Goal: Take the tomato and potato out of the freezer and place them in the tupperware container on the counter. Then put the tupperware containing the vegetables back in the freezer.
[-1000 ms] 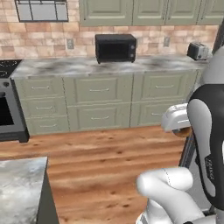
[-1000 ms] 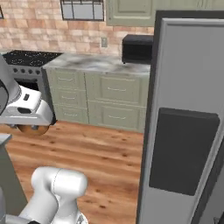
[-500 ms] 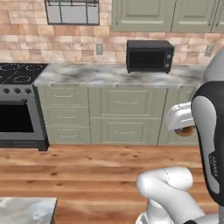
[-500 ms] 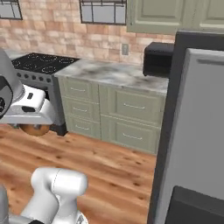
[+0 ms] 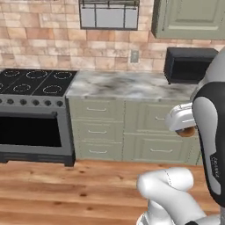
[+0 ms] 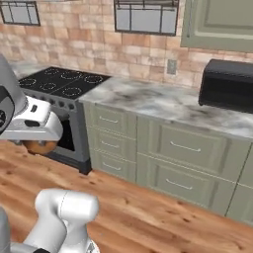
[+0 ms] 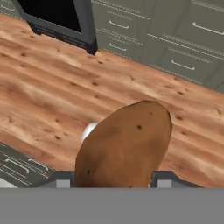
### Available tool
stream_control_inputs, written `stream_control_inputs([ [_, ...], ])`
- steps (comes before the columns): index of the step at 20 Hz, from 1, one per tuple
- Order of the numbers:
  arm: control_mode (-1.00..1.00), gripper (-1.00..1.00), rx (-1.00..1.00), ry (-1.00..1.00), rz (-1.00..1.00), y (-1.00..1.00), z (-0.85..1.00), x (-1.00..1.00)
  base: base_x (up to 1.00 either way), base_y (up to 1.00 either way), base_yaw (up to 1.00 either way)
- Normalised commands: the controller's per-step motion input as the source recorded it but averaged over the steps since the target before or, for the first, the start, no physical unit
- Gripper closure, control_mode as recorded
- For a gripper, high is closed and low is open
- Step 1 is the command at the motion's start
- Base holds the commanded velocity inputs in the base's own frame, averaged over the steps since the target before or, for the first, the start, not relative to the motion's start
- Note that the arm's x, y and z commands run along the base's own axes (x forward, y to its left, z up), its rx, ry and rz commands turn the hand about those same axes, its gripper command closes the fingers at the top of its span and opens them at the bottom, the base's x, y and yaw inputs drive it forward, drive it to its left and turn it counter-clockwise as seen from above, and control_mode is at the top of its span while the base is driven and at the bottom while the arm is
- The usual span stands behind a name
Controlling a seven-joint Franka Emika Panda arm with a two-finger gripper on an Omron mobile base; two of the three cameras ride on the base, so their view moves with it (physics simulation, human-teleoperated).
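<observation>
A brown oval potato (image 7: 124, 144) sits between my gripper's (image 7: 114, 177) two dark fingertips (image 7: 168, 177) in the hand view, with the wooden floor far below it. My gripper is shut on it. In the left base view the potato (image 5: 187, 132) peeks out under the white hand, where the gripper (image 5: 184, 128) is at mid height on the right. The right base view has the potato (image 6: 40, 147) and the gripper (image 6: 42, 142) at the left edge. The tomato, the freezer and the tupperware container are out of view.
A marbled counter (image 5: 127, 85) over pale green drawers (image 6: 183, 148) runs along the brick back wall. A black stove with an oven (image 5: 30, 127) stands at its left end and a black microwave (image 6: 230, 86) on its right. Open wooden floor (image 5: 66, 189) lies in front.
The whole picture has swung sideways with the base: the grey freezer door has left the right base view and the stove has moved right. The potato stays in my gripper.
</observation>
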Motion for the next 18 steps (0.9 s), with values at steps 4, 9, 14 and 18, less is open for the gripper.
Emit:
stream_control_inputs([
  [4,1.00,1.00,0.00,0.00,0.00,0.00,0.00,0.00,1.00,0.42,0.28],
  [9,1.00,1.00,0.00,0.00,0.00,0.00,0.00,0.00,1.00,0.28,0.51],
  [14,1.00,1.00,0.00,0.00,0.00,0.00,0.00,0.00,1.00,0.15,0.61],
  [18,1.00,1.00,0.00,0.00,0.00,0.00,0.00,0.00,1.00,0.09,0.63],
])
